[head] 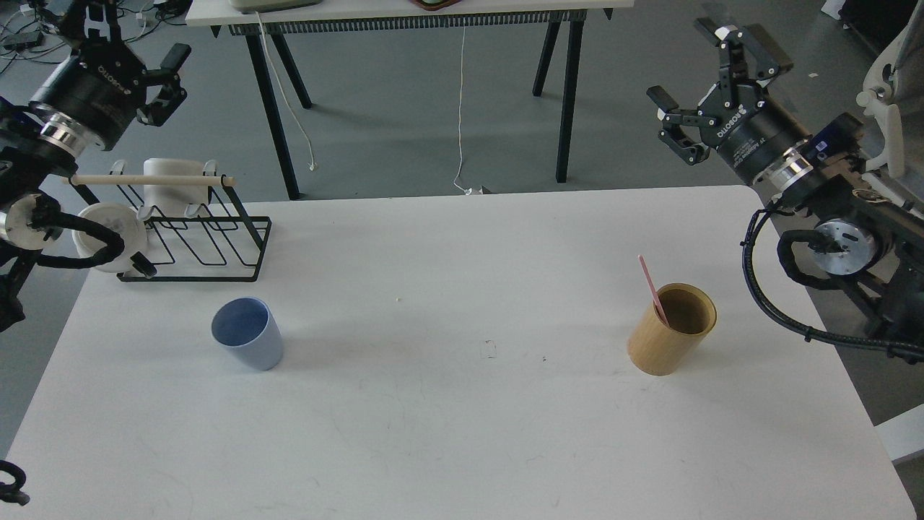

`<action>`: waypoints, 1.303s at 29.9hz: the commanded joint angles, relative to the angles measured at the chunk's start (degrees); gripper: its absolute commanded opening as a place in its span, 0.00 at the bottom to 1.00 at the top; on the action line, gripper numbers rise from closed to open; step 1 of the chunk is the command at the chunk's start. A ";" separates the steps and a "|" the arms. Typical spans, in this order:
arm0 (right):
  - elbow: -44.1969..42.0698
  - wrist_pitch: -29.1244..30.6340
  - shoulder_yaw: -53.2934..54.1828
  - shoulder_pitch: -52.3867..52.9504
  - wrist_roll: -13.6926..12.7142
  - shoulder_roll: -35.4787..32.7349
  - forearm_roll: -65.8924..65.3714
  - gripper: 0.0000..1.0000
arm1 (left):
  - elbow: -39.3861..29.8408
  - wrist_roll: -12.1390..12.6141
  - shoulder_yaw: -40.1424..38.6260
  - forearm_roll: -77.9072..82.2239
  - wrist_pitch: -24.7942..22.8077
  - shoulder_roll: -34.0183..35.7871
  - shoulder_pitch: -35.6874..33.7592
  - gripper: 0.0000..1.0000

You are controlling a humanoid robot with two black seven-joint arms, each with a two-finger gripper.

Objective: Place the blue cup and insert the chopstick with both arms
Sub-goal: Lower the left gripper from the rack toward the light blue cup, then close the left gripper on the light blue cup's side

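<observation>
The blue cup [247, 334] stands upright on the white table [462, 419], left of centre, rim up and empty. The pink chopstick [652, 289] leans inside a tan wooden holder [671, 328] at the right of the table. My left gripper [133, 43] is open and empty, raised off the table's back left corner above the wire rack. My right gripper [711, 79] is open and empty, raised beyond the table's back right corner, well above and behind the holder.
A black wire rack [195, 231] with a pale wooden rod [151, 180] stands at the back left, holding a white mug [170, 188] and a white plate [108, 235]. Another table's legs [278, 101] stand behind. A white chair [891, 101] is at far right.
</observation>
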 commanded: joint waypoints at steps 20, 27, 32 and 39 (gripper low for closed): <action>-0.36 0.00 2.62 -5.46 0.00 -0.19 0.01 0.98 | -31.69 0.01 33.66 59.94 1.26 27.05 -6.61 1.00; -0.36 0.00 2.70 -5.73 0.00 -0.45 0.01 0.98 | -23.25 0.01 34.02 63.20 2.94 21.70 -3.79 1.00; -0.27 0.00 2.70 -6.17 0.00 -0.63 0.01 0.98 | -20.00 0.01 34.02 63.20 3.38 18.18 -3.61 0.99; -0.18 0.00 2.79 -6.43 0.00 -1.68 0.01 0.98 | -17.27 0.01 34.02 63.29 3.64 15.54 -1.94 0.98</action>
